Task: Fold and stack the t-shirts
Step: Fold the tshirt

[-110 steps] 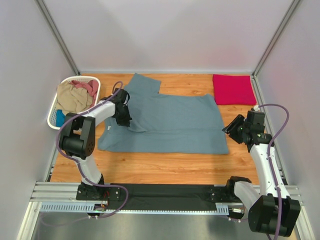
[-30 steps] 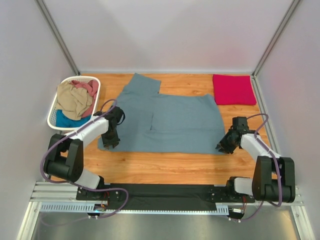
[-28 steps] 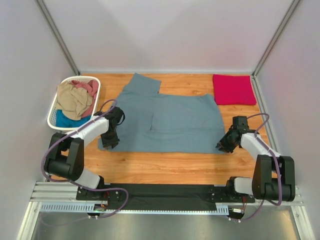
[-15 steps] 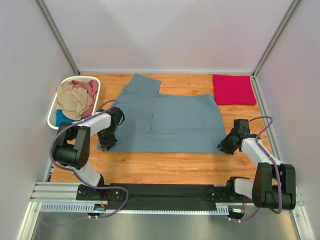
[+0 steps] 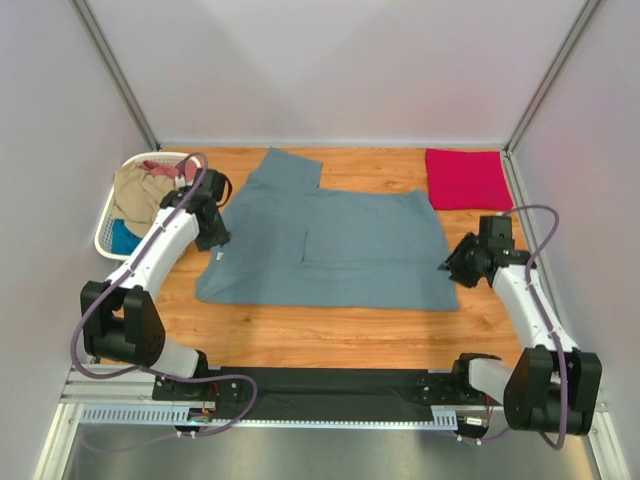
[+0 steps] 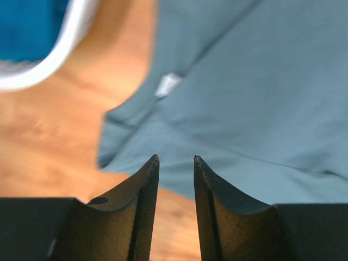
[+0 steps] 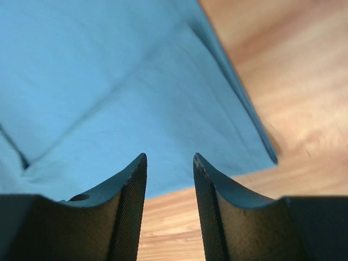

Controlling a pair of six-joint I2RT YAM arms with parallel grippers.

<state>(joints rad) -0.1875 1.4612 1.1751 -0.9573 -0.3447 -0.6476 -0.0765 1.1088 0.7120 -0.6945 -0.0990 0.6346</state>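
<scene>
A large slate grey-blue t-shirt [image 5: 340, 250] lies spread flat on the wooden table, one sleeve reaching toward the back. My left gripper [image 5: 217, 238] hovers over its left edge, open and empty. In the left wrist view the left gripper [image 6: 175, 157] frames the shirt [image 6: 261, 109] and its white label [image 6: 167, 84]. My right gripper [image 5: 450, 268] is open at the shirt's near right corner. In the right wrist view the right gripper [image 7: 169, 155] holds nothing above the shirt's hem [image 7: 163, 98]. A folded crimson-pink t-shirt [image 5: 468, 178] rests at the back right.
A white slatted basket [image 5: 103, 235] stands at the left edge, holding tan [image 5: 140, 190], dusty-pink [image 5: 172, 170] and bright-blue [image 5: 120, 236] shirts. Its rim [image 6: 54, 60] shows in the left wrist view. Grey walls close in on three sides.
My left gripper has moved from the shirt's near left corner back toward the basket side. The right gripper has drawn back a little from the near right corner and its jaws stand slightly narrower.
</scene>
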